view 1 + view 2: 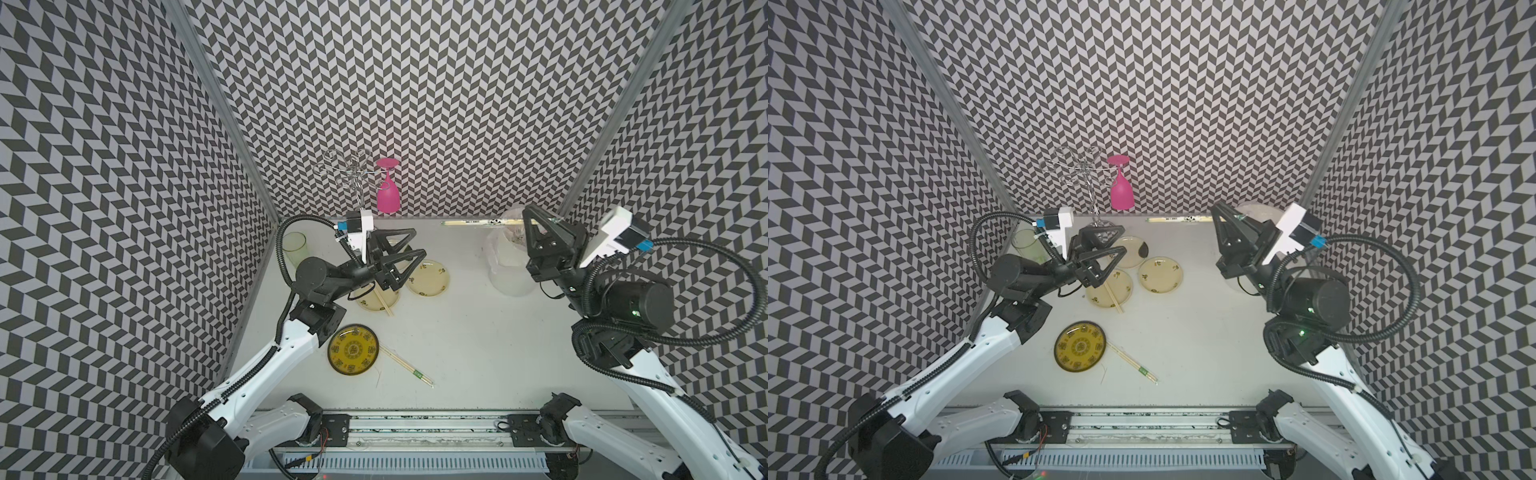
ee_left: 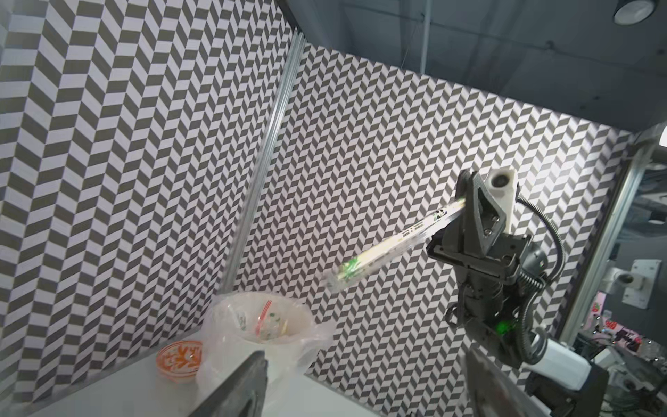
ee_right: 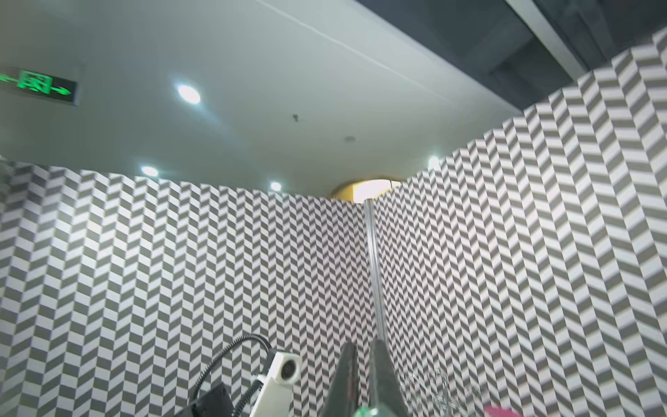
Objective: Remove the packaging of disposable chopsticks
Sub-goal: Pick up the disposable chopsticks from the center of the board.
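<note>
Top views, left gripper: the left gripper (image 1: 419,241) is hanging above the pale plates (image 1: 427,277) on the left of the table (image 1: 457,332), its jaws spreading wide and gripping nothing.
Top views, right gripper: the right gripper (image 1: 534,216) is pinching one end of a printed sleeve (image 1: 469,223) at the far right, over the bag-lined bin (image 1: 509,266). The sleeve is sticking out toward the left with tan sticks inside it.
Top views, unwrapped pair: bare chopsticks (image 1: 1113,297) are lying across the nearer pale plate, one end poking past its rim.
Top views, wrapped pair: a green-banded sleeve (image 1: 409,368) is lying on the table just right of the dark plate (image 1: 353,349), toward the near edge.
Left wrist, held sleeve: the right gripper (image 2: 467,195) is clamping the printed sleeve (image 2: 389,249) (blurred here), whose free end is sticking out past the bin (image 2: 267,325). An orange bowl (image 2: 179,359) is sitting beside the bin.
Left wrist, own fingers: the left gripper's fingers (image 2: 238,390) are standing far apart at the frame edge.
Right wrist, own fingers: the right gripper's fingers (image 3: 346,375) are pressing together, and the sleeve is hard to make out here.
</note>
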